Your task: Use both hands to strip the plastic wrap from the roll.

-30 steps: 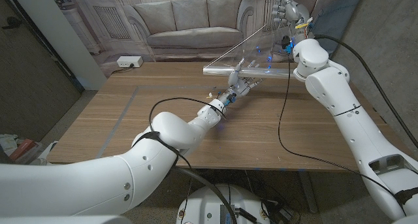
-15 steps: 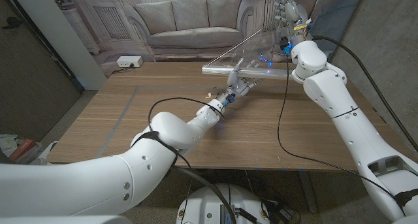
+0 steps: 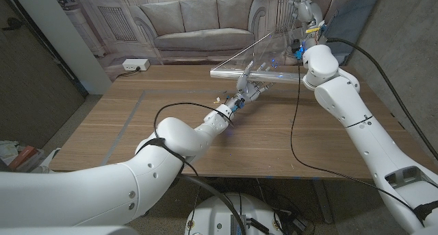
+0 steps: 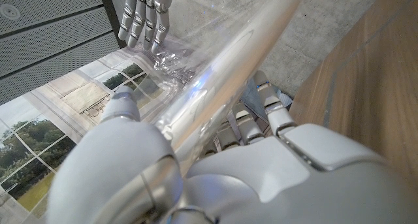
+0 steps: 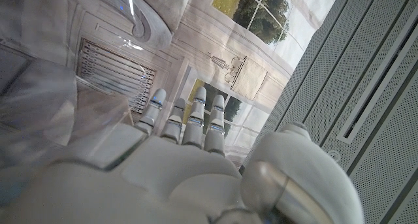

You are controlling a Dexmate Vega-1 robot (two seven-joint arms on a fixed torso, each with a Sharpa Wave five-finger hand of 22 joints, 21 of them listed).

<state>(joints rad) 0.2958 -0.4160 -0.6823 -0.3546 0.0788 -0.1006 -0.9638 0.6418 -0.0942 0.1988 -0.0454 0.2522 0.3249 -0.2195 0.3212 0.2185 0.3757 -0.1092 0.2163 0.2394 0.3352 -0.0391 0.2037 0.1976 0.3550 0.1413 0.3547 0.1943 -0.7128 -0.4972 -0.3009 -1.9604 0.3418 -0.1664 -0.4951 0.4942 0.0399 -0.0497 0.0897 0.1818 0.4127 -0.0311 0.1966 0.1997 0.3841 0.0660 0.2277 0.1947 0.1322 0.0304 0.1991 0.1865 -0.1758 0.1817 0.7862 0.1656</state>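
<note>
Since 1.0 s ago: roll (image 3: 254,72) end has edged left and a touch higher in head view; right arm's upper joint drifted left w/ it, slightly down. Left hand (image 3: 250,88) barely shifted. Camera steady, so real motion.

Now: left hand grips the roll, fingers curled round the tube from below, thumb on the other side (clear in left wrist view (image 4: 215,159)). Roll held above the far part of the desk (image 3: 137,139), lying roughly level, apart from the surface. Right hand (image 3: 302,3) raised high at far right, fingers straight and together; film sheet (image 3: 263,48) stretches taut from roll up to it. Film appears caught at the fingers (image 4: 145,18), so judged holding the film, but pinch itself not visible; right wrist view (image 5: 186,129) shows only fingers extended.

Step in hand: pulling film off, approx. mid-way; much film remains on tube (judgement).

To do well:
- keep left grip firm, tube level, so it doesn't twist out
- pull right hand away square to roll axis; skewed pull risks bunching/tearing
- steady tension, no jerks
- regrip nearer the roll once reach is spent.

Writing/brands: none legible on roll, film or arms.
</note>
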